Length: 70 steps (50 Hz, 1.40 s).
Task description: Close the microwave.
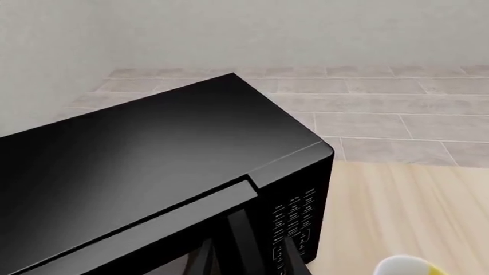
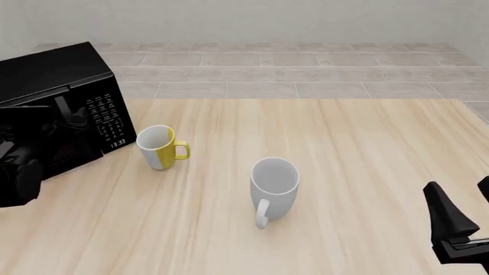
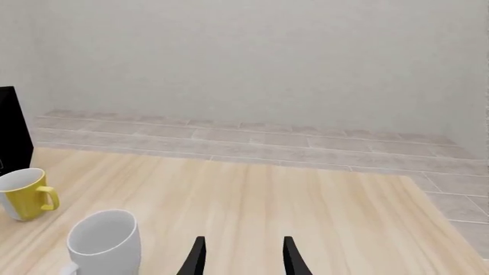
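The microwave is a glossy black box at the table's far left, with its keypad panel and clock facing right-front. In the left wrist view its door stands slightly ajar, the top edge a little out from the body. My left gripper is right at the door front with fingers apart, holding nothing; in the front view it is a dark mass against the door. My right gripper is open and empty at the near right corner, and it also shows in the right wrist view.
A yellow-and-white mug stands just right of the microwave. A white mug stands mid-table, nearer the front. Both show in the right wrist view, yellow and white. Tiled floor and a pale wall lie beyond the table.
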Motion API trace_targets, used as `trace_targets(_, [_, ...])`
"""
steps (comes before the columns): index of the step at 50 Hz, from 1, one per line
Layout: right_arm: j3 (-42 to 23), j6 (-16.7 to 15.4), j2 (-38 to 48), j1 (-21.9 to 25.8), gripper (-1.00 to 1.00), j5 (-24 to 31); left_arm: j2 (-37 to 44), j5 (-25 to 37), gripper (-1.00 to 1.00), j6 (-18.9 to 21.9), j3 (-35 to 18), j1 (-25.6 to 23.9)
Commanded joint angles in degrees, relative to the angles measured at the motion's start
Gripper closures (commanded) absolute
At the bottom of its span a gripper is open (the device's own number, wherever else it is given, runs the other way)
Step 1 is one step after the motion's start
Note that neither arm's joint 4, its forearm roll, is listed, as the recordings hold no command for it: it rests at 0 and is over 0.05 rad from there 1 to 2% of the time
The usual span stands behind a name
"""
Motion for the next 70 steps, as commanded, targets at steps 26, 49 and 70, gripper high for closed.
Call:
trace_targets(26, [0.0, 0.2, -0.3, 0.0, -1.00, 0.3, 10.6, 5.0, -1.00, 0.0, -5.2, 3.5])
trace_targets(49, [0.0, 0.2, 2.3, 0.2, -1.00, -1.9, -4.5, -0.4, -1.00, 0.7, 8.6, -0.1])
trace_targets(70, [0.0, 0.3, 2.3, 0.4, -1.00, -1.9, -23.7, 4.5, -1.00, -0.9, 18.5, -4.2])
